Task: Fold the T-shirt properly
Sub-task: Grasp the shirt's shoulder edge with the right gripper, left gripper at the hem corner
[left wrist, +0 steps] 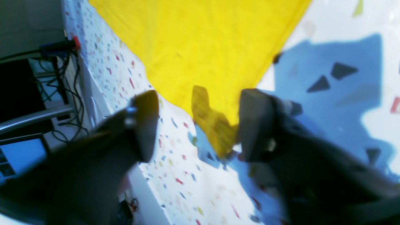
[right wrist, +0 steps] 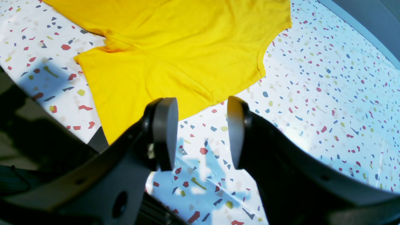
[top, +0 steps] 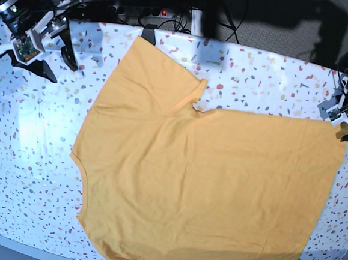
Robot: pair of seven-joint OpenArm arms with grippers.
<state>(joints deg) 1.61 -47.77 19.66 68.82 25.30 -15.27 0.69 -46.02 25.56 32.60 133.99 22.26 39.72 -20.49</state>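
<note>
Item 1: T-shirt [top: 205,187], orange-yellow, short-sleeved, lying flat on bench [top: 33,155] w/ speckled terrazzo-pattern top. No lettering visible on the upward side. One sleeve fans out toward the bench's far edge; hem runs along the side nearest the left gripper.

Item 2: left gripper [left wrist: 197,125], at the hem corner of the shirt. Jaws apart at medium width. A corner of the yellow cloth [left wrist: 215,128] lies flat on the bench below the fingers, touching or just beside the finger on the view's right; other finger is well clear of it. Wrist view is blurred, but cloth isn't gripped. Rest of shirt spreads ahead of the gripper. Bench edge w/ cables [left wrist: 62,81] & dark equipment off to the gripper's side.

Item 3: right gripper [right wrist: 201,134], above bare bench, near the sleeve end of the shirt. Jaws parted at medium width, nothing between the pads [right wrist: 165,131]. Sleeve edge lies just ahead of the fingertips, not touching. Gripper shadow falls on bench below.
</note>
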